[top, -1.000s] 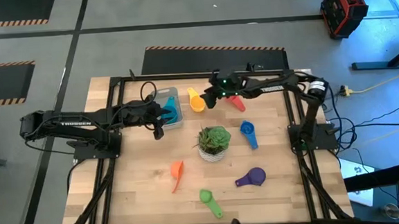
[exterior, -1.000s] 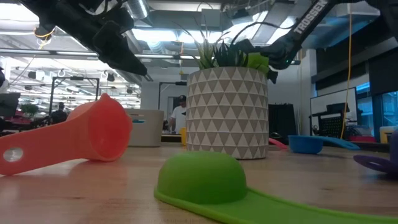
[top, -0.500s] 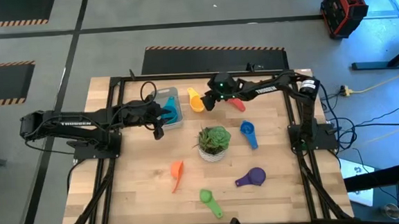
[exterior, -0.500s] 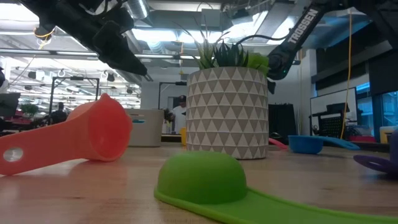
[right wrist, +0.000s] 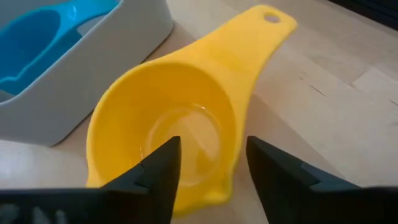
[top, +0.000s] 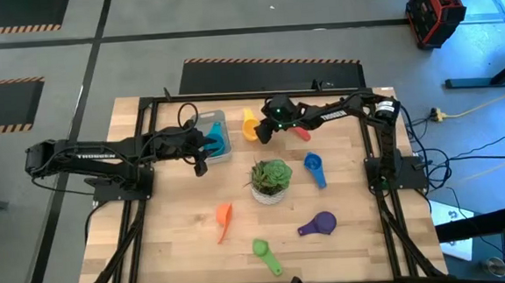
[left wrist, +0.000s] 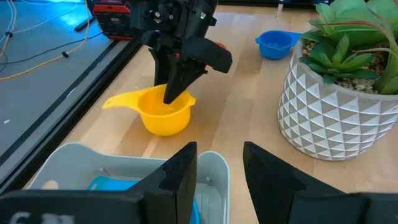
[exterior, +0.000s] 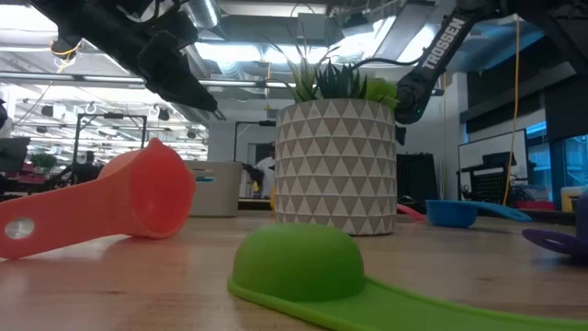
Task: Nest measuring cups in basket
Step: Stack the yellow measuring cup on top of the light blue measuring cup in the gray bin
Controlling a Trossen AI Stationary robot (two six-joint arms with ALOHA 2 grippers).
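Bench (top: 188,242), frame centre. Basket (top: 218,137), upper centre, holds the light blue cup (top: 216,139); left gripper (top: 202,149) above it, fingers parted, empty. Yellow cup (top: 250,128) just right; right gripper (top: 261,130) fingers straddle its rim.

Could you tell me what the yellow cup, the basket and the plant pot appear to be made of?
Yellow cup: probably smooth moulded plastic; its glossy bowl catches the light and the handle has a punched hole.
Basket: likely opaque grey-white plastic, with thin walls and rounded corners.
Plant pot: white with a raised triangle pattern and a matte look; ceramic or plastic, I cannot tell which.
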